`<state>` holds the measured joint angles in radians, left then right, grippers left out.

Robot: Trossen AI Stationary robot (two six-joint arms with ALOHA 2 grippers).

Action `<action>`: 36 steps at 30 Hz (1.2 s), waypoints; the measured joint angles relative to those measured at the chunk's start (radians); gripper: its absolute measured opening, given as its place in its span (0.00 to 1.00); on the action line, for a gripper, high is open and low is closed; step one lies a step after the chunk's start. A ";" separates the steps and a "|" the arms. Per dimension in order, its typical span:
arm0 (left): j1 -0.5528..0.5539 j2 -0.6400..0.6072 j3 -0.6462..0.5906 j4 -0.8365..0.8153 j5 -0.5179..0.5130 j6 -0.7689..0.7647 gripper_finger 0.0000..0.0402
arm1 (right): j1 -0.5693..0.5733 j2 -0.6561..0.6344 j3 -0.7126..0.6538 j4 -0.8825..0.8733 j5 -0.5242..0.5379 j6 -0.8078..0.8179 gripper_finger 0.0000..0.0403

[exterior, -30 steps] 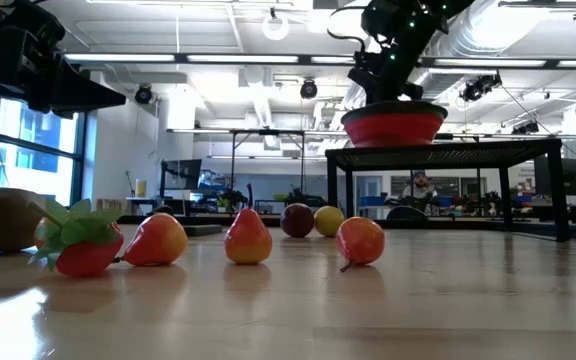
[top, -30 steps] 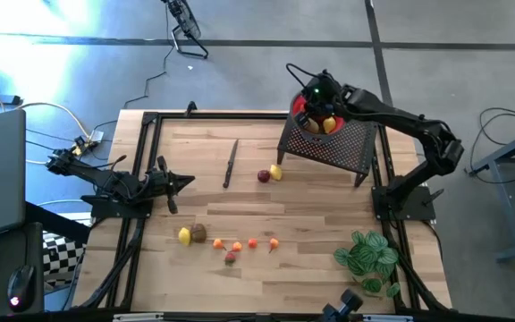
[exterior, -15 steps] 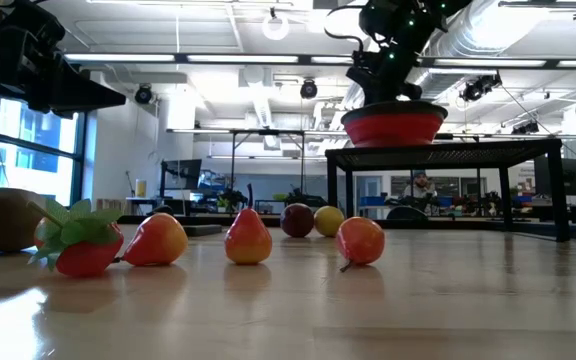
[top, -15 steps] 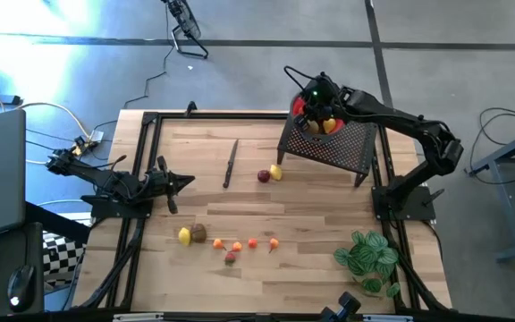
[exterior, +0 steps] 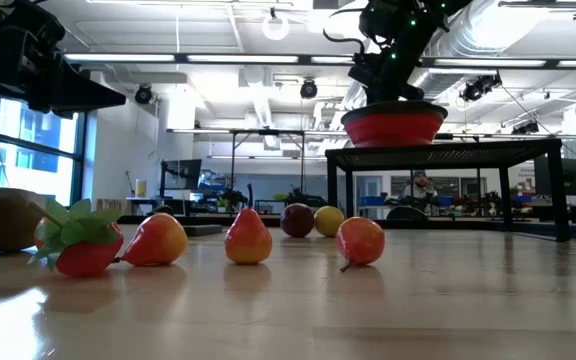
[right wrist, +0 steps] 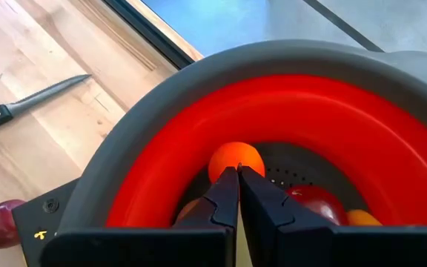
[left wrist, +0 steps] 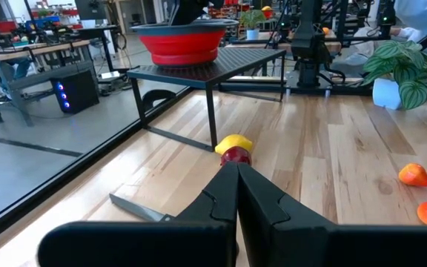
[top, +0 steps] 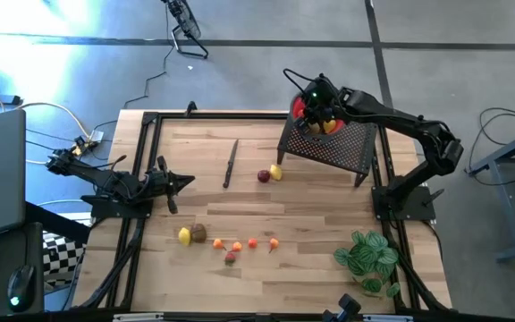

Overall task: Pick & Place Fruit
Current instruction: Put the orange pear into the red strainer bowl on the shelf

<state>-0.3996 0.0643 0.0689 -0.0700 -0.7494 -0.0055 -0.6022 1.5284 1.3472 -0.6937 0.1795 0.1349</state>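
R gripper (right wrist: 238,172) pinched shut, empty, over red bowl (right wrist: 391,156) on black mesh stand (top: 338,148); orange fruit (right wrist: 236,162) plus few others inside bowl. L gripper (left wrist: 236,169) shut too, parked at table's left edge. Rest of fruit (top: 229,241) strewn on wooden table (top: 311,206), knife (top: 231,162) nearby.

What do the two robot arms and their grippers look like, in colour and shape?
Both arms are black and slim, built of jointed segments. The right arm shows a small green light near its wrist. Each gripper, left and right, has two dark angular fingers tapering to narrow tips.
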 joint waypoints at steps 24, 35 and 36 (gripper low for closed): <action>0.000 0.000 0.000 0.000 0.000 0.000 0.00 | 0.000 0.000 0.000 0.002 0.040 -0.041 0.19; 0.000 0.000 0.000 0.000 0.000 0.000 0.00 | 0.013 -0.098 0.000 0.070 0.190 -0.112 0.19; 0.000 0.000 0.000 0.000 0.000 0.000 0.00 | 0.022 -0.109 0.000 0.084 0.182 -0.113 0.18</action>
<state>-0.3992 0.0639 0.0689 -0.0700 -0.7494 -0.0055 -0.5805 1.4193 1.3472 -0.6096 0.3614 0.0219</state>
